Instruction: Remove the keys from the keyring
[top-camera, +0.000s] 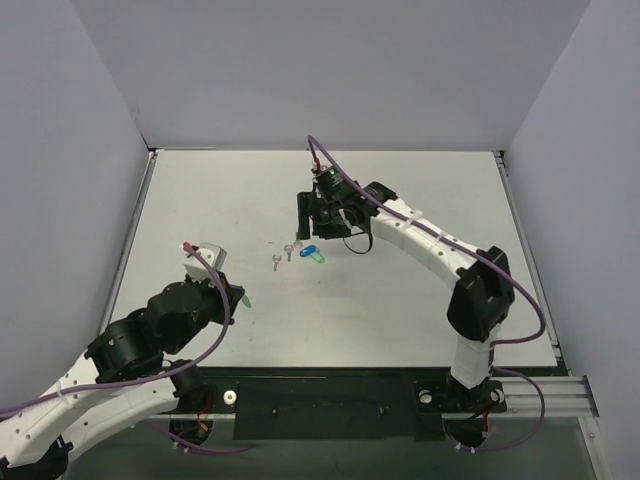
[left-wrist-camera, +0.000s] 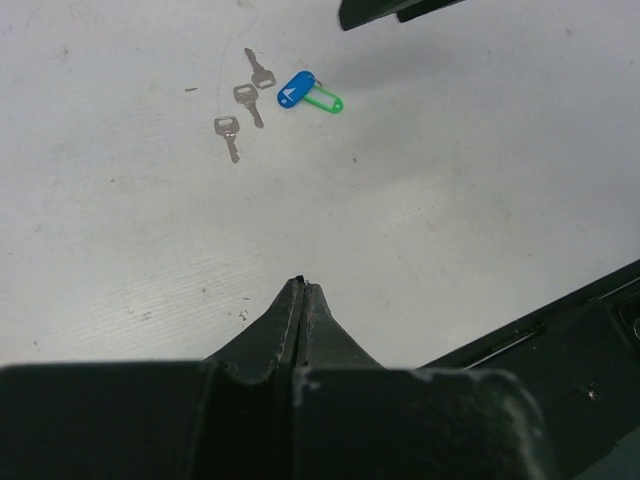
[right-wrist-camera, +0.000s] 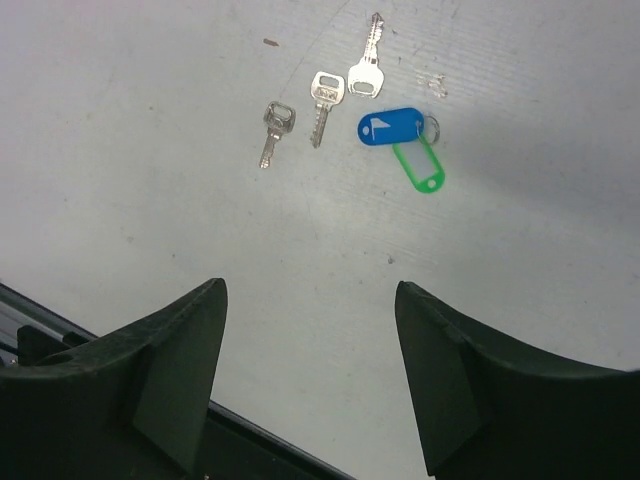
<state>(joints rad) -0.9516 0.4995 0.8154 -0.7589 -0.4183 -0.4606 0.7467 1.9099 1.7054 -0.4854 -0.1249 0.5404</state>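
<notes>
Top external view: the keys (top-camera: 289, 252) lie in a small cluster about the middle of the counter (top-camera: 420, 320), a little nearer its left edge than its right. The right claw (top-camera: 312, 228) is just beyond them on the far-edge side, angled down toward the surface. The left claw (top-camera: 240, 297) is well apart from the cluster, toward the near left corner.

The right wrist view gives the clearest look. Three bare silver keys lie in a loose row, each apart from the next: the outer key (right-wrist-camera: 272, 130), the middle key (right-wrist-camera: 322, 102) and the third key (right-wrist-camera: 367, 60). The head of the third key is just beside the blue tag (right-wrist-camera: 390, 127); whether the two touch cannot be told. The green tag (right-wrist-camera: 420, 170) overlaps the blue tag at one end, and a small metal ring (right-wrist-camera: 432, 128) shows at that same end. The ring lies apart from all three bare keys.

In that view the right claw's fingers (right-wrist-camera: 180, 370) are spread wide, with bare counter showing in the gap and the cluster lying ahead of the tips.

The left wrist view shows the left claw's fingers (left-wrist-camera: 292, 320) pressed together tip to tip, with the cluster well ahead of them.
</notes>
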